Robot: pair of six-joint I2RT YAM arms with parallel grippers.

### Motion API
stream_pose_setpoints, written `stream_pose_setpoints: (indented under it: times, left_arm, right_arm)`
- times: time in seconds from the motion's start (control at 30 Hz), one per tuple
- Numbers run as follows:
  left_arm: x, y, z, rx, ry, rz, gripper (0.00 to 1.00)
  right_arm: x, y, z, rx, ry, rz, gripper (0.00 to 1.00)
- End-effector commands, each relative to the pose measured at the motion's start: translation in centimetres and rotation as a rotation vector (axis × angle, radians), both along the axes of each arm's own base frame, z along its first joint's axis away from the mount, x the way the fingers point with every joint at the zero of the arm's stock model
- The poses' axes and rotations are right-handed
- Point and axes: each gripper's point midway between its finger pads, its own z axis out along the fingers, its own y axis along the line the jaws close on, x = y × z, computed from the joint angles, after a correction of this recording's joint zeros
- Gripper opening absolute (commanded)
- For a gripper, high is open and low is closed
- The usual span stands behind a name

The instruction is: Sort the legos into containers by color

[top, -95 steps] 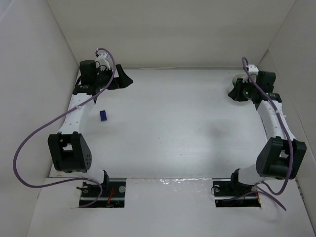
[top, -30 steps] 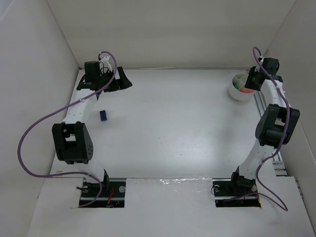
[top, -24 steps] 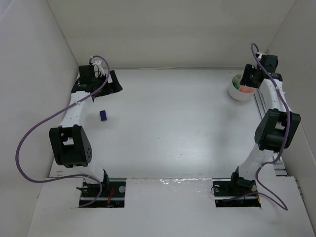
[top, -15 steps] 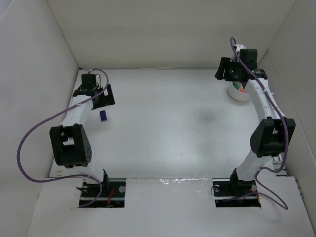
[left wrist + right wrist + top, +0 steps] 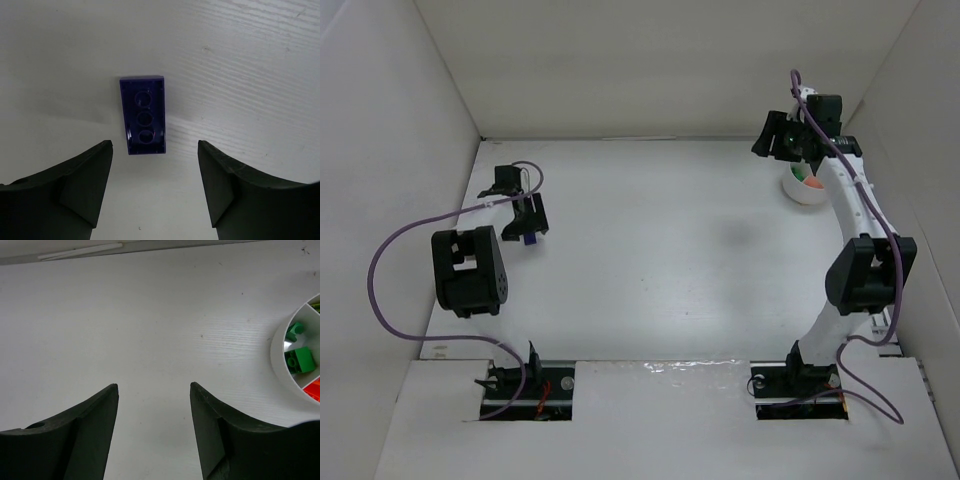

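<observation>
A dark blue lego (image 5: 143, 115) lies on the table with its hollow underside up, lengthwise just ahead of the fingertips. My left gripper (image 5: 155, 147) is open right above it, a finger on each side and neither touching. From above, the left gripper (image 5: 525, 222) hangs over the blue lego (image 5: 531, 238) near the left wall. The white divided container (image 5: 807, 183) stands at the back right. In the right wrist view the container (image 5: 295, 360) holds green legos (image 5: 299, 359) and an orange one (image 5: 315, 388). My right gripper (image 5: 154, 387) is open and empty, just left of the container.
White walls enclose the table on the left, back and right. The right arm (image 5: 855, 215) stretches along the right wall to the back corner. The left arm's purple cable (image 5: 395, 260) loops out beside the left wall.
The left gripper came forward from the back left corner and lowered over the blue lego, its jaws narrowing. The right gripper shifted left off the container and opened wider.
</observation>
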Motion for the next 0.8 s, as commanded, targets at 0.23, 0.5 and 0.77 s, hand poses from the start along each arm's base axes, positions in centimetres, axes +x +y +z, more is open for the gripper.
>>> stream_pose_setpoints:
  times: [0.23,0.5,0.77]
  left_arm:
    - [-0.2,0.4,-2.2,0.011,-0.012,0.028,0.55]
    - [-0.6,0.4,-3.6,0.009,0.005,0.028,0.54]
    - [-1.0,-0.1,-4.5,-0.009,0.012,-0.002,0.38]
  right_arm:
    - [1.0,0.7,1.6,0.023,-0.033,0.014,0.64]
    - [1.5,0.7,1.8,0.023,-0.036,0.014,0.64]
    - [0.9,2.9,1.6,0.042,-0.014,0.062,0.64]
